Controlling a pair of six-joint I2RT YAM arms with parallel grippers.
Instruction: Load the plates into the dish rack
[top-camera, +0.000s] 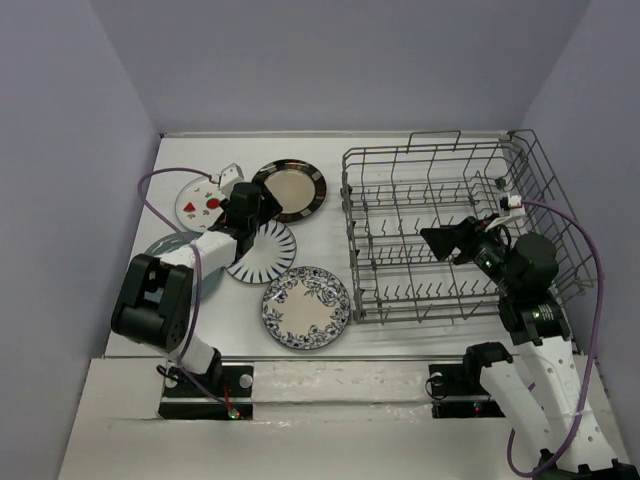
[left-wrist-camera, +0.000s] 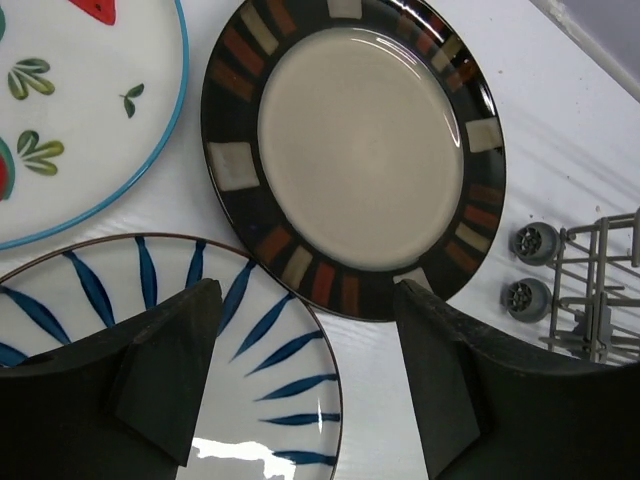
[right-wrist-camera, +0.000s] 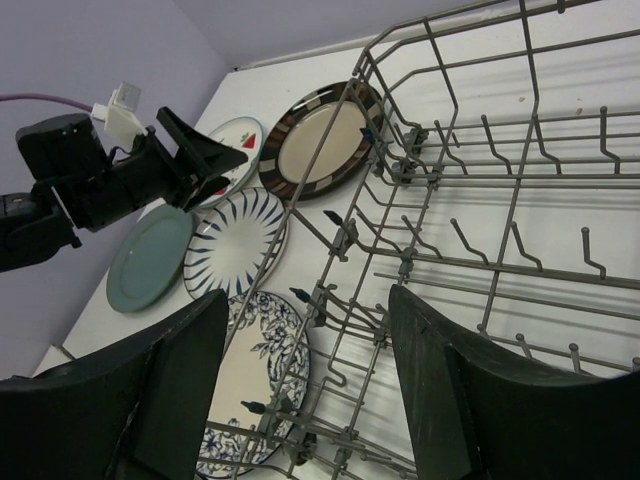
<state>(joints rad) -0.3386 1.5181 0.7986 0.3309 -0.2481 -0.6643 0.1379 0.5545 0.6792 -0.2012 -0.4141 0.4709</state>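
Five plates lie flat on the table left of the grey wire dish rack (top-camera: 440, 230), which holds nothing. The brown-rimmed tan plate (top-camera: 290, 190) is at the back, the strawberry plate (top-camera: 200, 203) left of it, the blue-striped plate (top-camera: 262, 252) in the middle, the teal plate (top-camera: 163, 248) mostly under the left arm, the blue floral plate (top-camera: 306, 306) in front. My left gripper (top-camera: 256, 207) is open and empty, above the gap between the striped plate (left-wrist-camera: 150, 330) and the tan plate (left-wrist-camera: 355, 150). My right gripper (top-camera: 447, 242) is open and empty above the rack (right-wrist-camera: 480, 200).
The rack's tall wire side (top-camera: 352, 250) stands between the plates and the right arm. Two small grey rack wheels (left-wrist-camera: 530, 270) show at the rack's corner near the tan plate. Grey walls enclose the table on three sides.
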